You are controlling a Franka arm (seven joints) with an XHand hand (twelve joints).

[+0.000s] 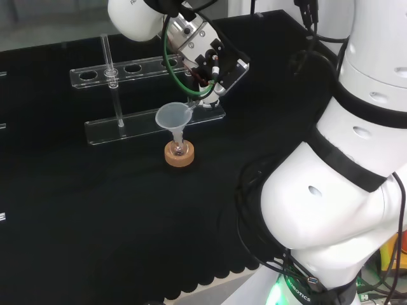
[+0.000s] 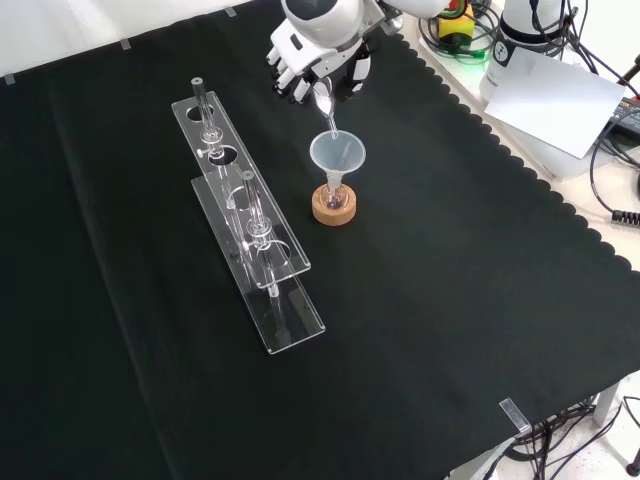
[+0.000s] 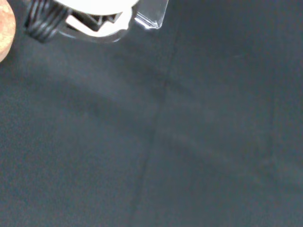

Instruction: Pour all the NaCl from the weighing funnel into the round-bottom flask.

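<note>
— Holding what, exactly, at that moment?

— My hand [image 2: 318,62] was curled round the weighing funnel [image 2: 323,103], a slim piece of clear ware, its spout tipped down toward the wide mouth of a plastic funnel [image 2: 337,154]. That funnel stood in the neck of the round-bottom flask [image 1: 179,149], and the flask sat upright in its cork ring [image 2: 333,206] on the black cloth [image 2: 450,300]. In the head view the weighing funnel's tip reached just over the plastic funnel's rim; I could not tell whether they touched.

— Could you see the salt running?

— No. The ware was too clear and small for that; I could not say how much remained.

— How did the thing handle?

— I judged it light, stiff, smooth and easily broken. I had it by the end away from the spout, so nothing blocked the outlet. Being slippery, it could turn between my fingers as I tilted it further.

— Anything nearby to mind?

— The clear acrylic rack [image 2: 255,236] stood to the left in the front view, apart from the flask. The flask itself looked top-heavy under that funnel, so a knock from the spout might have tipped it.
</note>
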